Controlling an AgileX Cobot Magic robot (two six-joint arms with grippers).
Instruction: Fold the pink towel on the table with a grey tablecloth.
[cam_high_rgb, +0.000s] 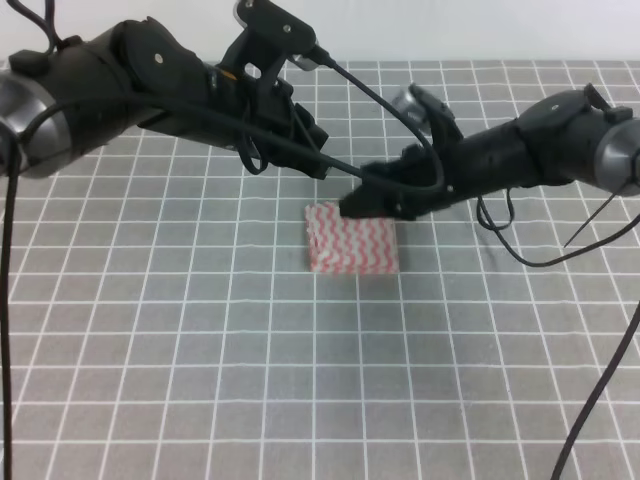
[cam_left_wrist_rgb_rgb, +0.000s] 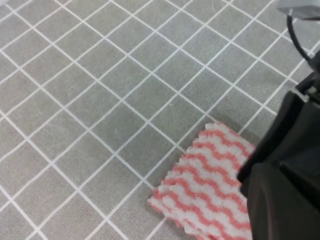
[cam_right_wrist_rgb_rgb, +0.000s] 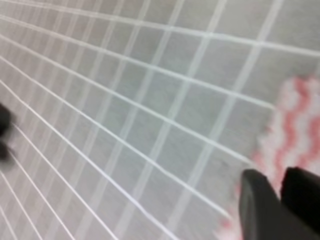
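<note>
Pink towel (cam_high_rgb: 352, 239) lies mid-frame on the grey table (cam_high_rgb: 200, 380), already a compact rectangle, long axis left-right. My right gripper (cam_high_rgb: 352, 204) sits at its top right edge, fingers (cam_right_wrist_rgb_rgb: 260, 207) nearly together, holding nothing I can see. My left gripper (cam_high_rgb: 303, 130) hangs up-left, farther off; its opening I cannot tell.

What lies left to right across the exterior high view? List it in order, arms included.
Left arm → left gripper → pink towel → right arm, all above the table with a grey tablecloth. The right gripper overlaps the towel's top edge, so it is left out of the order.
</note>
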